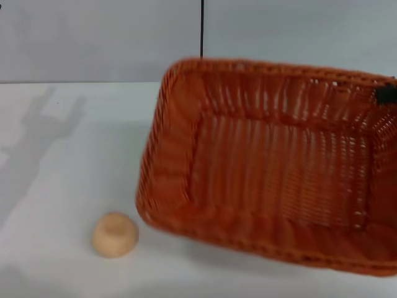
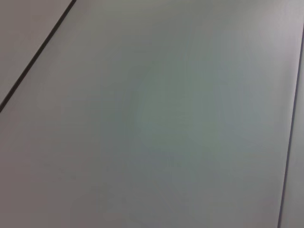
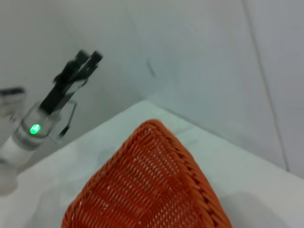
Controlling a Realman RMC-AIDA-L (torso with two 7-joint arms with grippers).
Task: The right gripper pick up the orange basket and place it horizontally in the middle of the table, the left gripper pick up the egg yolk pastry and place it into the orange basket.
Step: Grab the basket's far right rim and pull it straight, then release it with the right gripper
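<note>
progress check, basket placement phase.

the orange basket (image 1: 273, 180) fills the right and centre of the head view, tilted, its opening tipped toward the camera and its far rim raised. we read it as lifted or at least partly off the surface (image 1: 68, 161); whether its near edge touches we cannot tell. a small black piece of the right end effector (image 1: 387, 94) shows at the basket's far right rim corner. we judge it is pinching the rim there, though the fingers themselves are mostly cut off at the frame edge. the right wrist view shows one corner of the basket from above, with white surface beyond it.

the egg yolk pastry (image 1: 115, 234) sits on the surface near the front, just beside the basket's left front corner but apart from it, dimple up, untouched.

the left end effector (image 3: 78, 71) appears only in the right wrist view, held high, clear of the surface and well away from the pastry. its two slim fingers are in view, but the view is too soft for us to settle whether they are spread or pressed shut, so we cannot tell. the left wrist view shows only blank wall panels.

judgement: step one is under way, not finished. the basket is gripped but not yet lying flat and level mid-surface. left to do: set it down horizontally, release, then the whole pastry step, pick and drop into the basket.
</note>
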